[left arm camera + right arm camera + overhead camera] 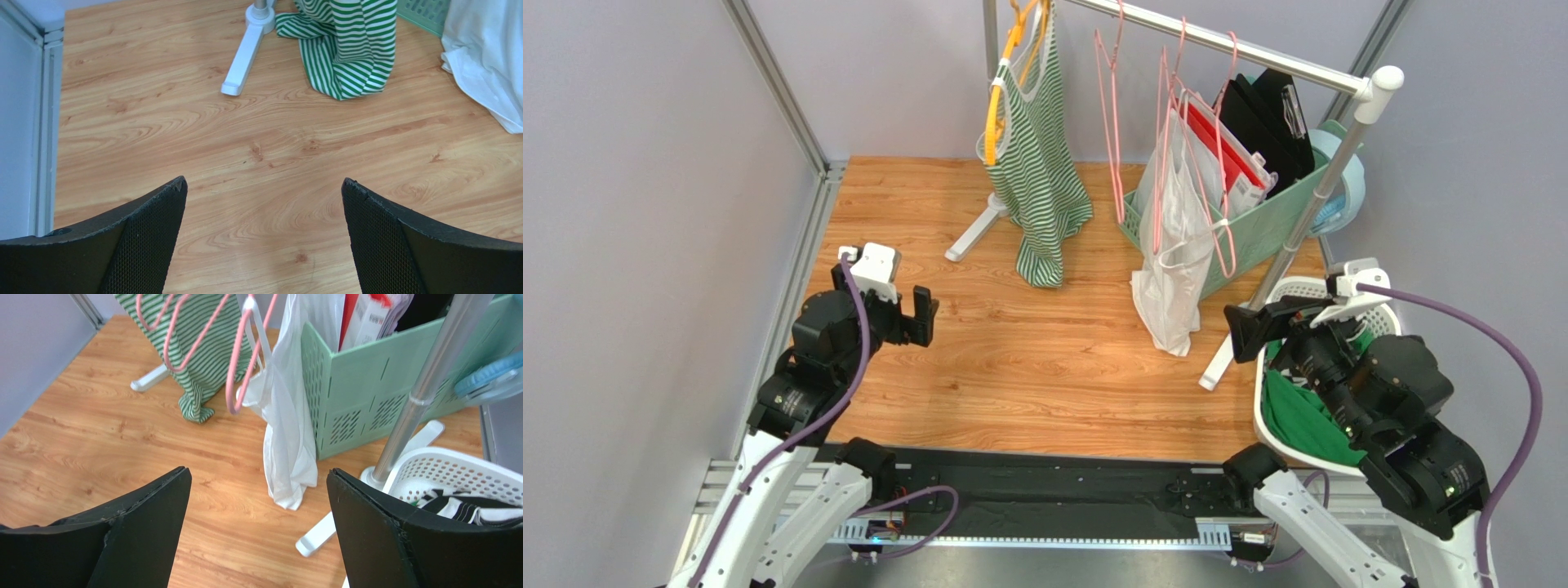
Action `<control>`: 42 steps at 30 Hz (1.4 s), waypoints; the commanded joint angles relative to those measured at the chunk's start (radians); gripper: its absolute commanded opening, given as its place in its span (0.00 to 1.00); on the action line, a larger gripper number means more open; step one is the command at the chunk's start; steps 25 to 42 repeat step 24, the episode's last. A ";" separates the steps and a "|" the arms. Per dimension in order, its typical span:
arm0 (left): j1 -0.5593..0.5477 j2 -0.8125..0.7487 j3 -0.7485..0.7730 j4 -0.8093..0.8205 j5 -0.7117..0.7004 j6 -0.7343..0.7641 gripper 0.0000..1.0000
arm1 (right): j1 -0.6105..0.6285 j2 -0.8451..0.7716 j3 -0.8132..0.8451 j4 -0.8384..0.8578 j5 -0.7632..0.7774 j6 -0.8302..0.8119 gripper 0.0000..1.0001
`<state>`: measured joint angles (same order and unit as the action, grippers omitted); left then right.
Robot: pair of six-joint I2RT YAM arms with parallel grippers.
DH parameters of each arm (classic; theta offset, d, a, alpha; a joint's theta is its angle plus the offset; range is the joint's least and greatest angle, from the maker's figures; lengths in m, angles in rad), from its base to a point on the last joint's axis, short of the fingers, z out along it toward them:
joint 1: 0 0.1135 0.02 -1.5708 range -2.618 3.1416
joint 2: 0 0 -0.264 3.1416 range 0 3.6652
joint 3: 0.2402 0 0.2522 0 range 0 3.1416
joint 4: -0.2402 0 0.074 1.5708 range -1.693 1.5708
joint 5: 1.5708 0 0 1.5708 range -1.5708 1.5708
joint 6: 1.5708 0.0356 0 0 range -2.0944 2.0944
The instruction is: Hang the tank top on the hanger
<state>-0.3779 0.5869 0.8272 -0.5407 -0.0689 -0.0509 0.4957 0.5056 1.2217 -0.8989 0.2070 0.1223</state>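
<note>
The white tank top (1176,239) hangs from a thin pink wire hanger (1210,184) on the rack rail, its hem reaching the wooden table. It also shows in the right wrist view (285,416) on the pink hanger (240,361), and at the right edge of the left wrist view (488,55). My left gripper (913,316) is open and empty over the table's left side (264,190). My right gripper (1255,328) is open and empty (258,484), near the rack's right foot.
A green-and-white striped tank top (1038,159) hangs on a yellow-orange hanger (1004,74) at the rail's left. Spare pink hangers (1112,98) hang beside it. A green crate (1259,214) stands behind the rack. A white laundry basket (1308,368) with clothes sits under my right arm. The rack's white feet (974,230) rest on the table.
</note>
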 commanded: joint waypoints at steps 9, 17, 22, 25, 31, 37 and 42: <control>0.010 0.033 0.079 -0.051 -0.161 -0.112 0.99 | -0.002 -0.041 -0.163 -0.020 -0.023 0.050 0.86; 0.010 0.033 0.082 -0.047 -0.117 -0.098 0.99 | -0.002 -0.038 -0.163 -0.026 -0.020 0.056 0.86; 0.010 0.008 0.059 -0.028 -0.057 -0.061 0.99 | -0.003 -0.038 -0.175 -0.018 -0.021 0.059 0.86; 0.010 0.001 0.058 -0.024 -0.049 -0.061 0.99 | -0.003 -0.041 -0.179 -0.018 -0.021 0.059 0.86; 0.010 0.001 0.058 -0.024 -0.049 -0.061 0.99 | -0.003 -0.041 -0.179 -0.018 -0.021 0.059 0.86; 0.010 0.001 0.058 -0.024 -0.049 -0.061 0.99 | -0.003 -0.041 -0.179 -0.018 -0.021 0.059 0.86; 0.010 0.001 0.058 -0.024 -0.049 -0.061 0.99 | -0.003 -0.041 -0.179 -0.018 -0.021 0.059 0.86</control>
